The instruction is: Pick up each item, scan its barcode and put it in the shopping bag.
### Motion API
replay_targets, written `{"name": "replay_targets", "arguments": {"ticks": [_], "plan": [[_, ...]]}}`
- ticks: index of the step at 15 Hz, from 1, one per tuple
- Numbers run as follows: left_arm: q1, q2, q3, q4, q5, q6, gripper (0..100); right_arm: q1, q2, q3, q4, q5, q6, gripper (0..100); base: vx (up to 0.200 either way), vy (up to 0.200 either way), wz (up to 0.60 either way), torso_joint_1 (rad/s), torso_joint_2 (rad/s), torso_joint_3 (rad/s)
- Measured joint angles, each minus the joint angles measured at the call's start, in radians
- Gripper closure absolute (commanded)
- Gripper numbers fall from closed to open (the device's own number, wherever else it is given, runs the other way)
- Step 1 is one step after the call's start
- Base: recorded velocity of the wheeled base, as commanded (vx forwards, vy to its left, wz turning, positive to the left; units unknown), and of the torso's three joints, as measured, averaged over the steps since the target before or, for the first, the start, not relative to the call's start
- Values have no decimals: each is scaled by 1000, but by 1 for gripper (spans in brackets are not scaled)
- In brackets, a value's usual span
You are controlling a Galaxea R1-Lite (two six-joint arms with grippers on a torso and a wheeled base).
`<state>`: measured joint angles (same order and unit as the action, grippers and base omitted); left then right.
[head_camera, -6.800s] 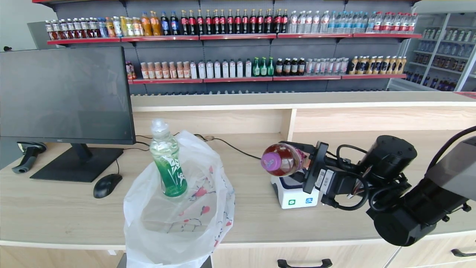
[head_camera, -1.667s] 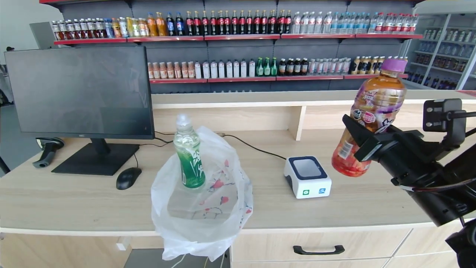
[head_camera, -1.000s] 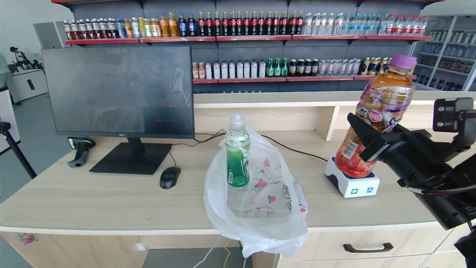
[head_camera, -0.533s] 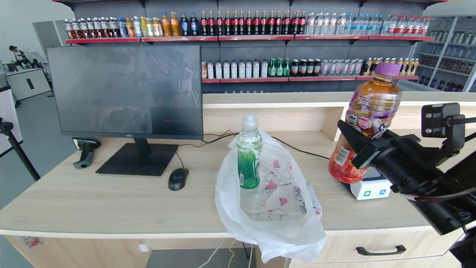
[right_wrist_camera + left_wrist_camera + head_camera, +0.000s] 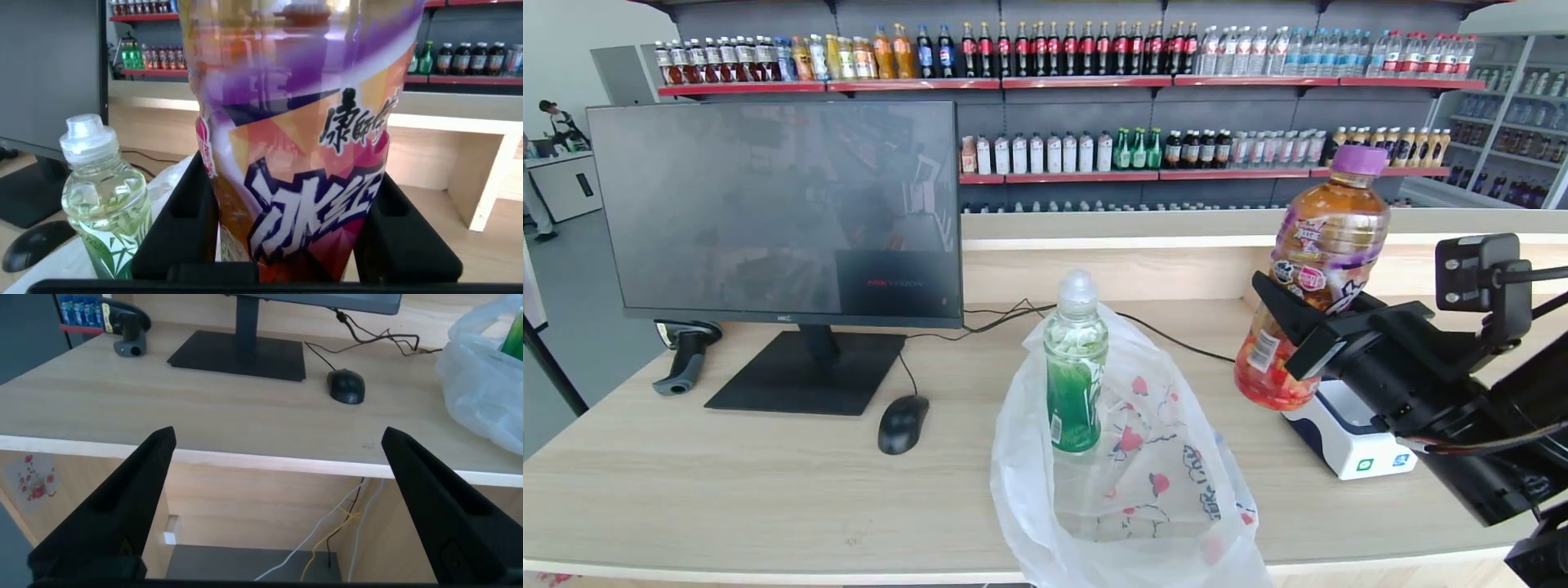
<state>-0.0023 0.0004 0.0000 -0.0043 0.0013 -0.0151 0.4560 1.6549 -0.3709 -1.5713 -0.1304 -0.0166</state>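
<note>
Counting off from the near edge: what comes first?
— One left gripper (image 5: 278, 434), low in front of the counter (image 5: 727, 490) edge. Fingers spread wide, nothing between them.
On the counter?
— One shopping bag (image 5: 1131, 498), clear plastic with red print, mouth open, sagging over the front edge. One green bottle (image 5: 1076, 376) stands upright inside it, clear cap on top.
Right of the bag?
— One right gripper (image 5: 1298, 318), jaws clamped on the tea bottle (image 5: 1313, 269)'s lower half. Purple cap, amber liquid, slightly tilted, held clear of the counter. So two bottles in play: one bagged, one in the air.
Scanner?
— One white box scanner (image 5: 1349, 437), dark window facing up, just beneath and behind the held bottle's base. Whether the base sits squarely over the window, I can't tell.
Further back?
— One black mouse (image 5: 903, 423), left of the bag. One dark monitor (image 5: 776, 212) on its stand behind it. One handheld scanner (image 5: 684, 359) at the monitor's left. Cables run along the back.
Beyond the counter?
— Two red shelves (image 5: 1062, 82), both lined with drink bottles.
</note>
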Motion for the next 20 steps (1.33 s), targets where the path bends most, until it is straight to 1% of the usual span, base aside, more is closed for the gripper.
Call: {"name": "replay_targets", "arguments": {"ticks": [5, 8, 14, 17, 20], "plan": [[0, 0, 0, 0, 0, 0, 0, 7, 6, 0, 1, -1, 0, 100, 0, 0, 0, 0, 0, 0], [0, 0, 0, 1, 0, -1, 0, 32, 10, 0, 2, -2, 0, 100, 0, 0, 600, 2, 1, -2], [0, 0, 0, -1, 0, -1, 0, 41, 45, 10, 0, -2, -1, 100, 0, 0, 0, 0, 0, 0], [0, 0, 0, 0, 0, -1, 0, 48, 66, 64, 3, -1, 3, 100, 0, 0, 0, 0, 0, 0], [0, 0, 0, 0, 0, -1, 0, 71, 95, 79, 3, -1, 5, 100, 0, 0, 0, 0, 0, 0]]}}
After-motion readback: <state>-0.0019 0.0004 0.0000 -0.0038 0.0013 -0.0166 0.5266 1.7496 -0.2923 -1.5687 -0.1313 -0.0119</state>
